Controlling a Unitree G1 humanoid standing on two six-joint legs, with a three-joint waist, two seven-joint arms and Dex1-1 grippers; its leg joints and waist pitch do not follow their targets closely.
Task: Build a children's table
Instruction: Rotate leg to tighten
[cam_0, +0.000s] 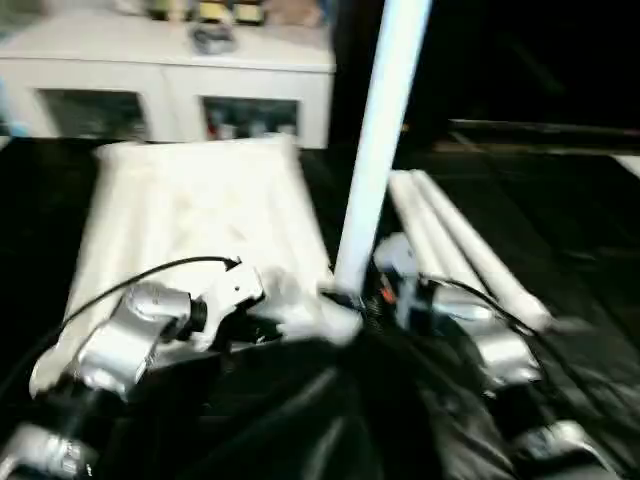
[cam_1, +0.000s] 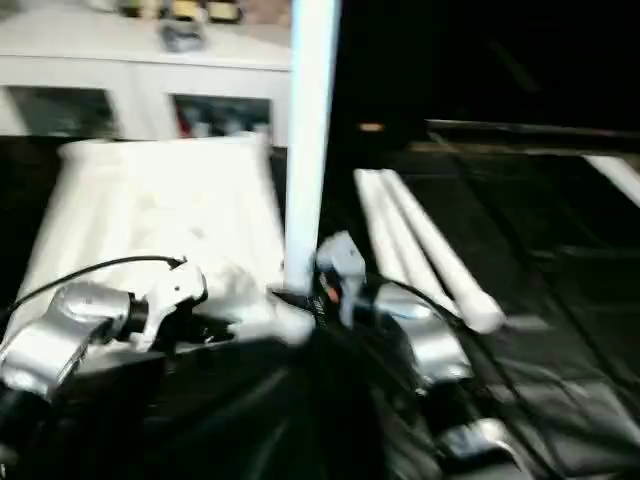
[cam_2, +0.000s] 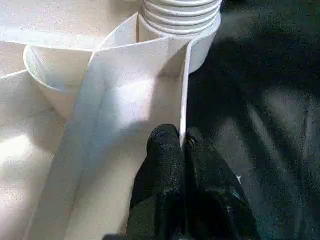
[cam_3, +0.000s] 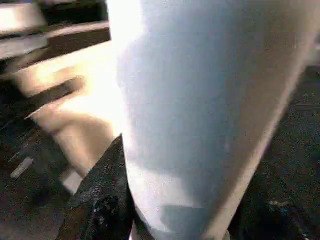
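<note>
The left tool (cam_2: 182, 145) pinches the upturned tabletop's (cam_0: 190, 220) rim beside a corner socket (cam_2: 175, 30); the right tool (cam_3: 165, 220) grips the upright leg (cam_0: 378, 140) standing there.

Low white cabinet with two glass-fronted shelves (cam_0: 170, 85) along back, small blurred items on top (cam_0: 212, 22). Dark black floor covering (cam_0: 560, 230) throughout. Dim background beyond.

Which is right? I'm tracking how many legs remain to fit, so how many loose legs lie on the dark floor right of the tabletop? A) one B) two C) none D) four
B: two loose legs lie side by side on the dark floor, right of the tabletop, while a third leg stands upright at its corner.
</note>
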